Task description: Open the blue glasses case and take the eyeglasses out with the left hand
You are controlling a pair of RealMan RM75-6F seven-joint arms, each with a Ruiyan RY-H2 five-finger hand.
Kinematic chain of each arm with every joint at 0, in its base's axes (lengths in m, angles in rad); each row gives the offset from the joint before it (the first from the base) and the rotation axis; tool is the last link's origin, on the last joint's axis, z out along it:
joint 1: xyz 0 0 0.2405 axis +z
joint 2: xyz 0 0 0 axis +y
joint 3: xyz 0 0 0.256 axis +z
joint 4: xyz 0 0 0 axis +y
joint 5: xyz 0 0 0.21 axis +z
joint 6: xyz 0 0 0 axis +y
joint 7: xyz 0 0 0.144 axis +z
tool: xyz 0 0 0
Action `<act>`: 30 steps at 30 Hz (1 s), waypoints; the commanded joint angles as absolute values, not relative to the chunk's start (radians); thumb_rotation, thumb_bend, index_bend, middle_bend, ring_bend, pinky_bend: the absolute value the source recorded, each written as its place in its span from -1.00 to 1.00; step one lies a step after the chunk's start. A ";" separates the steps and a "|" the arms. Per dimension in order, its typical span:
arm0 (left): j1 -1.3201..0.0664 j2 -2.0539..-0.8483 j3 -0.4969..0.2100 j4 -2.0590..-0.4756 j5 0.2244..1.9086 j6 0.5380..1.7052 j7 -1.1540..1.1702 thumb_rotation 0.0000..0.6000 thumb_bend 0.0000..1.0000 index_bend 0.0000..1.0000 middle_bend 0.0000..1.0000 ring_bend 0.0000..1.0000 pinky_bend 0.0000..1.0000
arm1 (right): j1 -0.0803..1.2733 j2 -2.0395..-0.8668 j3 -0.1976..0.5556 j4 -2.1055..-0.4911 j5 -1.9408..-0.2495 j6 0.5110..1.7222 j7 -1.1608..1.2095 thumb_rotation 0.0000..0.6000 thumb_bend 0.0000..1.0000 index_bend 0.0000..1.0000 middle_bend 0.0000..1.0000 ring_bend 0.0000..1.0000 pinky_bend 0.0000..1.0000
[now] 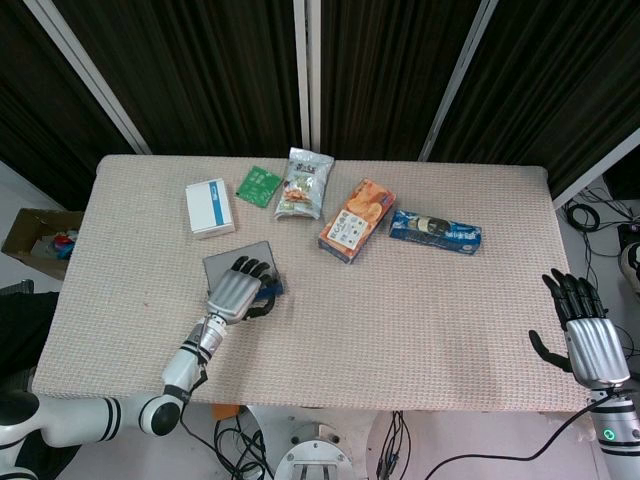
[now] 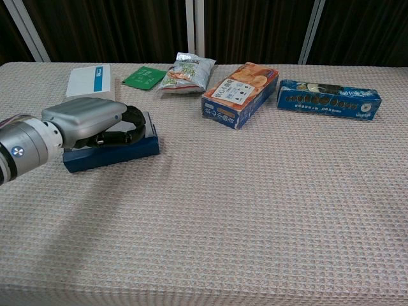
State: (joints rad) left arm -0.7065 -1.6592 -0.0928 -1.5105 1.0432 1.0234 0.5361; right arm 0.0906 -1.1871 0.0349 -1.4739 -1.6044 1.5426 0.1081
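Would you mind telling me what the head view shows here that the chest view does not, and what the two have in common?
Only the head view shows the right hand, fingers spread and holding nothing, near the table's near right corner, plus a cardboard box on the floor to the left and the cables on the right. Only the chest view shows the dark blue front wall of the blue glasses case side-on. Both show the left hand over the case with fingers curled at its right end, the white box, green packet, snack bag, orange box and long blue box.
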 commanded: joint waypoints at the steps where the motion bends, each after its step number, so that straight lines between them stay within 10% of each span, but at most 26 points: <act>1: -0.698 -1.634 -0.074 -1.560 1.071 1.023 0.523 -1.00 -0.04 -0.23 -0.71 -0.79 -0.78 | 0.091 -1.188 0.034 -1.474 -1.607 1.543 0.108 1.00 -0.44 -1.00 -0.90 -1.00 -1.00; 18: -0.561 -1.412 0.100 -1.747 1.132 1.136 0.612 -1.00 -0.04 -0.14 -0.71 -0.79 -0.78 | 0.108 -1.192 0.035 -1.486 -1.623 1.530 0.094 1.00 -0.44 -1.00 -0.90 -1.00 -1.00; 30: -0.492 -1.394 0.004 -1.712 1.090 1.227 0.484 -1.00 0.00 -0.19 -0.73 -0.79 -0.78 | 0.107 -1.190 0.034 -1.484 -1.631 1.542 0.104 1.00 -0.44 -1.00 -0.90 -1.00 -1.00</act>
State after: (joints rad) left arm -0.5051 -1.3845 0.0281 -1.7346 1.1241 1.2185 0.4905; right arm 0.1067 -1.1902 0.0340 -1.4840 -1.6306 1.5418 0.1036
